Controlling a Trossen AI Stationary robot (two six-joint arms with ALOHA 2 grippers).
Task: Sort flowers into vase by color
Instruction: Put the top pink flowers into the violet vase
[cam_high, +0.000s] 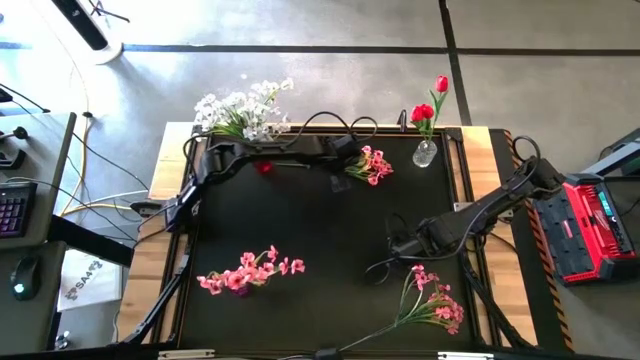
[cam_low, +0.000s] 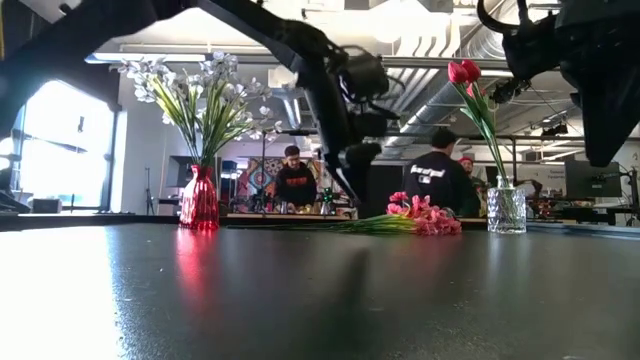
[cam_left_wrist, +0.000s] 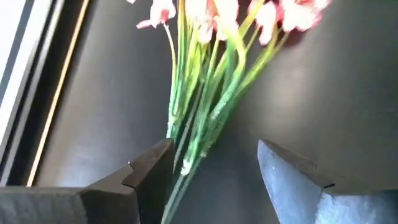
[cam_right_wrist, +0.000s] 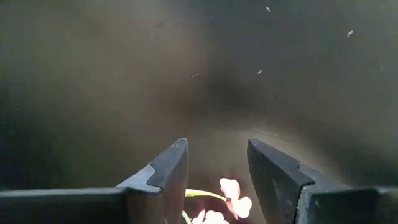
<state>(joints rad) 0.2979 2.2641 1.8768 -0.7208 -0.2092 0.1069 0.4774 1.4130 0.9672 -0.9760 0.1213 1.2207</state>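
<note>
A pink spray (cam_high: 370, 165) lies on the table near the far edge, its green stems (cam_left_wrist: 199, 118) running between the open fingers of my left gripper (cam_left_wrist: 214, 146), which hovers over it (cam_high: 345, 172). Whether a finger touches the stems I cannot tell. White blossoms (cam_high: 243, 112) stand in a red vase (cam_low: 200, 198). Red tulips (cam_high: 428, 105) stand in a clear glass vase (cam_low: 506, 210). Another pink spray (cam_high: 435, 305) lies near the table's near right corner. My right gripper (cam_high: 395, 247) is open above the dark tabletop beside it, with pink blossoms (cam_right_wrist: 231, 202) just under its fingers.
A third pink bunch (cam_high: 250, 272) sits near the table's near left part. Cables (cam_high: 335, 125) loop along the far edge. People (cam_low: 437, 175) stand in the room beyond the table. A red case (cam_high: 600, 225) sits off the right edge.
</note>
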